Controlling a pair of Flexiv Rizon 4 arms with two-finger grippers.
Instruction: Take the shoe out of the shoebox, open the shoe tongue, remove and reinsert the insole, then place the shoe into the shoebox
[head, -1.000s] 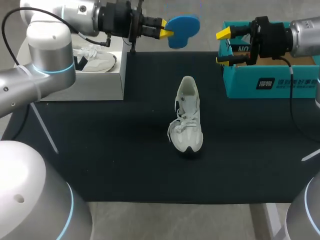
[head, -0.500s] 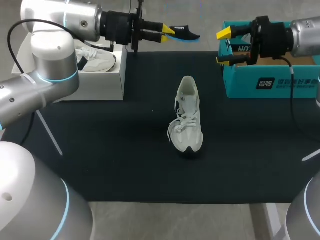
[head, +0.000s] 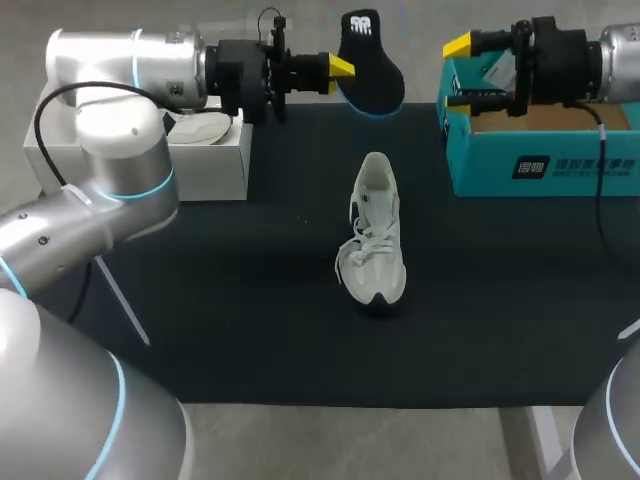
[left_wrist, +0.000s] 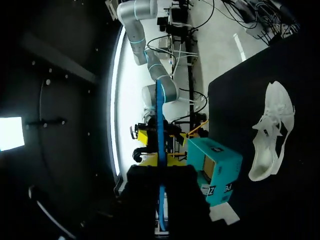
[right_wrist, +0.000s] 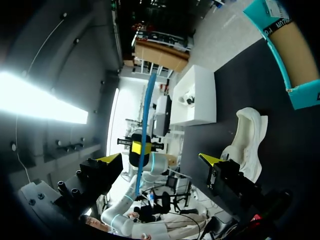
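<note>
Progress: shoe (head: 372, 235) out of shoebox (head: 540, 160), upright on its sole mid-bench (head: 200, 300), toe toward robot, laces loose, mouth looks open. Insole (head: 370, 65) out, pinched mid-length at one side by left gripper (head: 338, 68), aloft beyond shoe's heel. Judged about halfway. Left to do: reinsert insole, return shoe to shoebox.

Right gripper (head: 458, 72) spread, empty, beyond shoe and to its right. Shoebox open, right of shoe, well apart.

Around: white box (head: 215, 160) left of shoe, second shoe (head: 205, 125) in it. Nothing between insole and shoe. Loose laces may snag insole on entry.
</note>
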